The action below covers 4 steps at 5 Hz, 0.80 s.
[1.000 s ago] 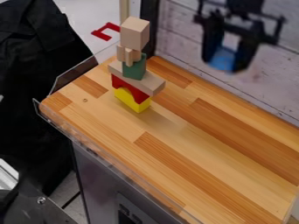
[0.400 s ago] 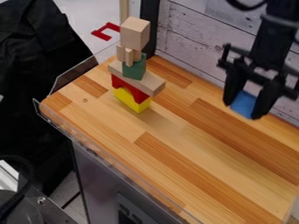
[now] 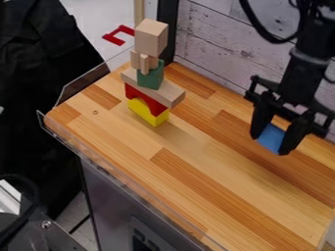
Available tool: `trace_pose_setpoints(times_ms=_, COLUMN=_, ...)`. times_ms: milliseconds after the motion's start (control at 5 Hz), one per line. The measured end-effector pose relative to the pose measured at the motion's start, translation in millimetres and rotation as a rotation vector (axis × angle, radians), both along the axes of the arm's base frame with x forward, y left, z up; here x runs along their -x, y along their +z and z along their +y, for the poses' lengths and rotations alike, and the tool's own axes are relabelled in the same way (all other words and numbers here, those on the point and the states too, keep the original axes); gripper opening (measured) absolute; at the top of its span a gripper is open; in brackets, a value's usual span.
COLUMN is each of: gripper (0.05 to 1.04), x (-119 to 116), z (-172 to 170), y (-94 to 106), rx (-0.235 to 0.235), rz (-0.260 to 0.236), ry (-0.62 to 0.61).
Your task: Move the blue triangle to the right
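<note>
Gripper [image 3: 270,145], black and two-fingered, pinches the blue wooden triangle [image 3: 272,138]; releasing too high, we might topple it.

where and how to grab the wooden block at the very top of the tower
Probably by two opposite upright sides, coming straight down from above: the wooden block has flat side faces and nothing resting on its top.

Gripper [image 3: 269,145] + blue block [image 3: 272,138] now lower & further R in cam. view vs. 1st frame; since 2nd, mostly lower. Block seen vs. worktop [image 3: 222,191], prev. vs. wall [image 3: 219,44].
</note>
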<state>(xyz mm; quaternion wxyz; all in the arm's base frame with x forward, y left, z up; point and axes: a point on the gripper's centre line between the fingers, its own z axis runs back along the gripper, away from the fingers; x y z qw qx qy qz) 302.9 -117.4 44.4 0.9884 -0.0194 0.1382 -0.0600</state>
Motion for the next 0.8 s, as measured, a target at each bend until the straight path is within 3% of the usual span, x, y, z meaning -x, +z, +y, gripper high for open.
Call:
trace_pose_setpoints(times_ms=400, gripper=0.558, x=0.5, z=-12.1, y=-44.2, rx=0.065, rz=0.097, ry=-0.047)
trace_pose_setpoints(times_ms=800, gripper=0.604, x=-3.6, z=-15.1, y=-49.6, rx=0.101, rz=0.128, ry=-0.036)
